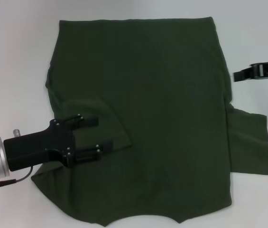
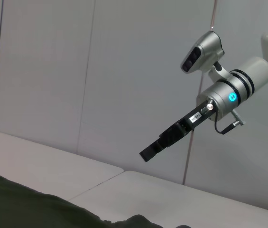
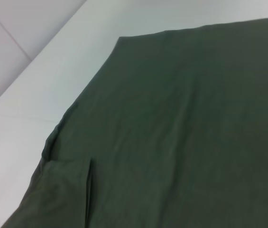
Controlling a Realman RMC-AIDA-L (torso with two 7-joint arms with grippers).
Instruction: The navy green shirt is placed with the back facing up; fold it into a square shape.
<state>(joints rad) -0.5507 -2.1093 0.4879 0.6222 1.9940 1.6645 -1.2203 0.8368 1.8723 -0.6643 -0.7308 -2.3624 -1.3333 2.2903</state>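
Note:
The navy green shirt (image 1: 162,104) lies flat on the white table (image 1: 20,57), hem at the far side and collar at the near edge. Its left sleeve (image 1: 96,111) is folded inward onto the body, while the right sleeve (image 1: 254,142) still spreads out sideways. My left gripper (image 1: 104,133) hovers open over the folded sleeve, one finger on each side of its near edge, with nothing clamped. Off the shirt's right edge, my right gripper (image 1: 240,74) shows no gap between its fingers, and it also shows raised in the left wrist view as the right gripper (image 2: 148,152). The right wrist view shows the shirt (image 3: 181,123).
Bare white table (image 1: 262,28) surrounds the shirt to the left, right and far side. A light wall (image 2: 77,71) stands beyond the table. The shirt's near edge reaches the head view's bottom.

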